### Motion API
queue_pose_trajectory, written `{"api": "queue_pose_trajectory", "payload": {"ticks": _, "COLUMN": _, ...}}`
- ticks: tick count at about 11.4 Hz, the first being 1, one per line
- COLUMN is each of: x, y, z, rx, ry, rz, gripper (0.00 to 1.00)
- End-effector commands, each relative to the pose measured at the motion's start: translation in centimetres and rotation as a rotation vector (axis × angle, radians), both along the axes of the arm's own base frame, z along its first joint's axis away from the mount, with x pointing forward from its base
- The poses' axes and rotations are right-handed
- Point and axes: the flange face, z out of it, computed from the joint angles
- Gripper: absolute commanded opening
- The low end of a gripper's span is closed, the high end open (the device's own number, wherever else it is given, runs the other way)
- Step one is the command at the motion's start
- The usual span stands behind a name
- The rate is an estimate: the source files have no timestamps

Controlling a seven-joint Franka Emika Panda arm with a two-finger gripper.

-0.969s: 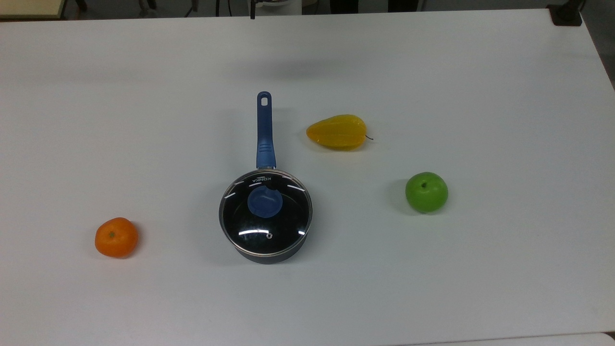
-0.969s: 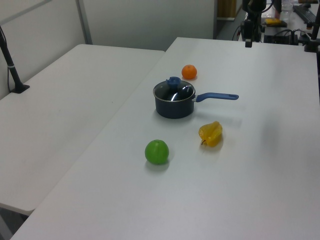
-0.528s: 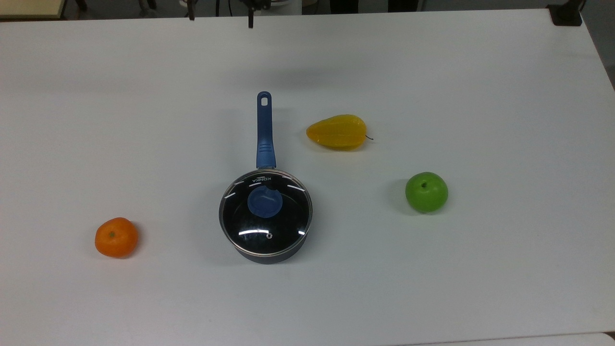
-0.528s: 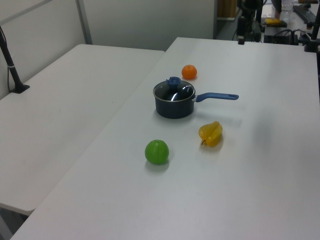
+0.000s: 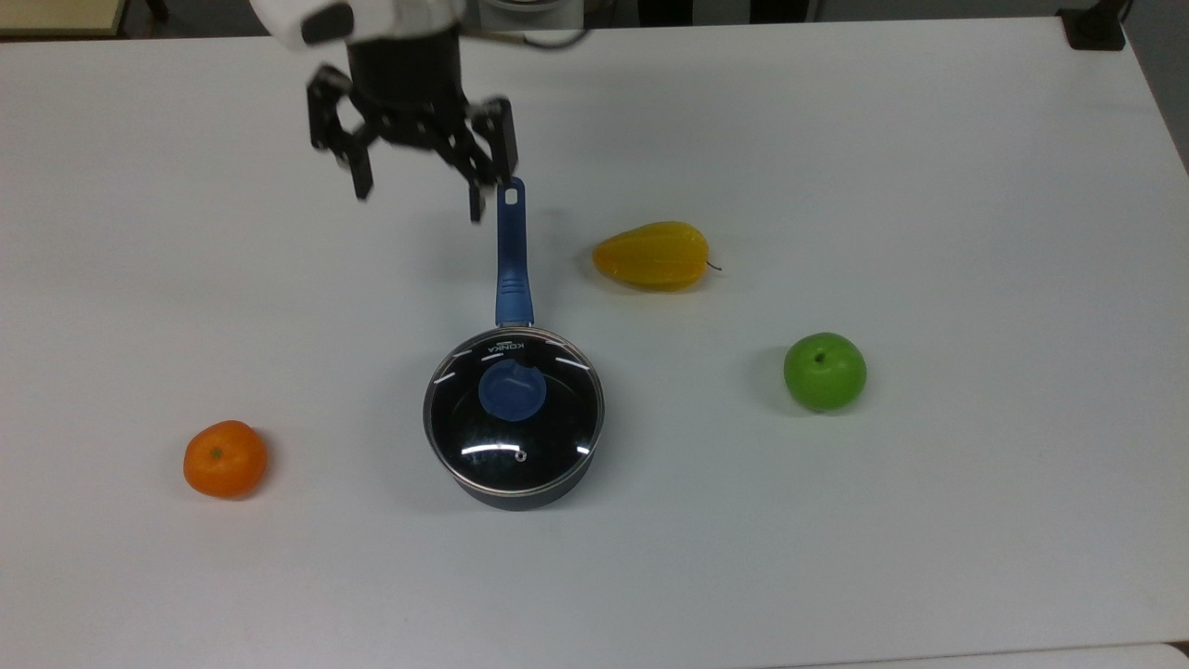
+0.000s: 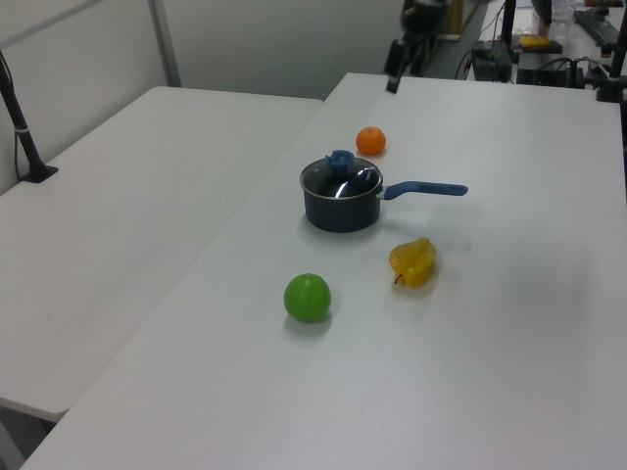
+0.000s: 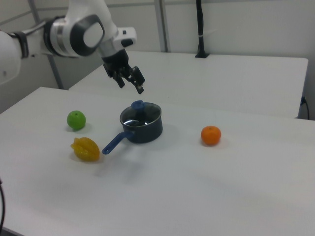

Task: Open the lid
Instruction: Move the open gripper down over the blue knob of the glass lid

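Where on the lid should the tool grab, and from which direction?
Grip the blue knob at the centre of the lid, coming straight down from above. It stands up from the flat glass, while the rim sits flush on the pan.

So the setup sits on a big white table point(image 5: 929, 557), plain matte top, lit evenly from overhead with just soft shadows. In the left view there's a second white table point(image 6: 118, 245) pushed right up against it along a seam. Behind both is a pale, bare wall point(image 7: 246, 24) with grey metal posts point(image 6: 165, 44) running up it. A black pole point(image 7: 199, 29) on a clamp base stands at the far table's edge, with a cable tied to it. Far end in the left view is cluttered with dark stands and equipment point(image 6: 558, 59).
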Motion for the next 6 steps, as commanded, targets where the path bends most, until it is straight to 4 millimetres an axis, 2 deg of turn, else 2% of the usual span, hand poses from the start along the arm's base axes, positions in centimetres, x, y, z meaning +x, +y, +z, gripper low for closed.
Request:
{"api": "queue_pose_trajectory", "payload": {"ticks": 1, "x": 3.8, "y": 4.4, "z": -5.0, "rx": -0.048, "ry": -0.097, "rz": -0.029, "gripper": 1.00}}
{"api": "queue_pose_trajectory", "payload": {"ticks": 4, "x": 6.0, "y": 6.6, "z": -9.9, "rx": -0.073, "ry": -0.173, "rz": -0.010, "gripper": 1.00}}
{"api": "queue_pose_trajectory", "payload": {"ticks": 6, "x": 6.8, "y": 7.7, "z": -12.2, "rx": -0.058, "ry": -0.204, "rz": -0.003, "gripper": 1.00}}
